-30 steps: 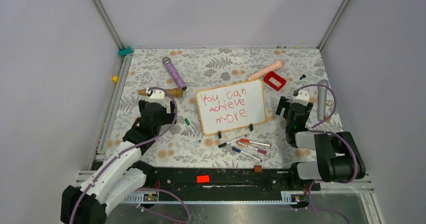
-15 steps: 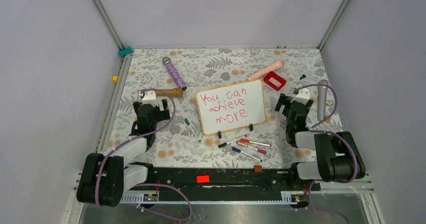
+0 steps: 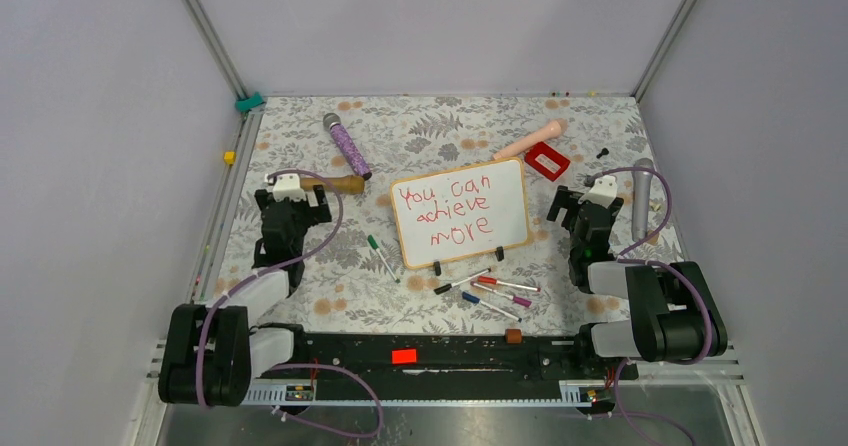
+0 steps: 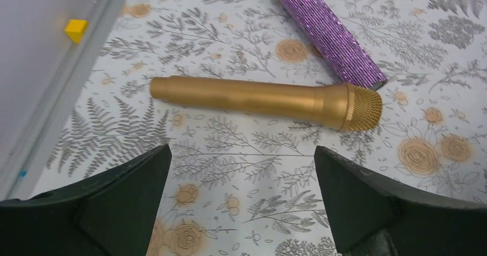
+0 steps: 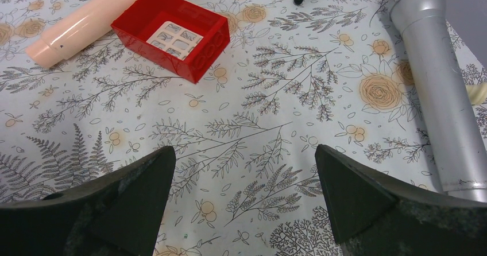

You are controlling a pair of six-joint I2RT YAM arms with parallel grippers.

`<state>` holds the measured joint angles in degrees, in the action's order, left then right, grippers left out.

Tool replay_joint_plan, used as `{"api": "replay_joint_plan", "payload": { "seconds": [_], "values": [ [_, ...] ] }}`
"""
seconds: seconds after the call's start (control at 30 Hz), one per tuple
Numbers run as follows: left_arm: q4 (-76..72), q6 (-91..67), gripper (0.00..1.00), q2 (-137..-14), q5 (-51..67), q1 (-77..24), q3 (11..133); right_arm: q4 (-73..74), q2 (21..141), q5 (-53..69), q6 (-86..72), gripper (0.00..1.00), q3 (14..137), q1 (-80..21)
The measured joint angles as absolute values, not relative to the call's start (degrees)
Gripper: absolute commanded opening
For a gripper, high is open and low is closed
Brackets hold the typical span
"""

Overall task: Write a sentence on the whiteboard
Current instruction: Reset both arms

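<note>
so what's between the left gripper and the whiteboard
Top view: the gold microphone pokes its head into that stretch beside the left gripper, a green-capped marker lies nearer the arms; otherwise patterned cloth up to the whiteboard.

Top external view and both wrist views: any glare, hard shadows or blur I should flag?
Top external: soft, even light, no glare on the whiteboard, and the sentence is legible. Left wrist: sharp, with the gold microphone crisp down to its mesh. Right wrist: sharp, with a mild highlight along the silver microphone and nothing washed out.
</note>
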<state>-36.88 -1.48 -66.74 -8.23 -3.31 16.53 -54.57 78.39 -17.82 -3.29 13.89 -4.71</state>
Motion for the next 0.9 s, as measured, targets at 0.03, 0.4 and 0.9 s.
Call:
{"api": "replay_joint_plan", "payload": {
  "seconds": [0.03, 0.4, 0.9],
  "values": [
    [-36.80, -1.43, 0.96, -65.73, -8.21, -2.76, 16.25, -54.57, 78.39, -17.82, -3.29, 0.99, 13.89, -4.71],
    [-34.76, -4.12, 0.92, -60.23, -5.34, -0.25, 13.69, -54.57, 78.39, -17.82, -3.27, 0.99, 13.91, -4.71],
    [-54.00, -2.83, 0.99, -76.73, 0.86, -0.49, 12.34, -54.61, 78.39, -17.82, -3.27, 0.99, 13.91, -4.71]
  ]
}}
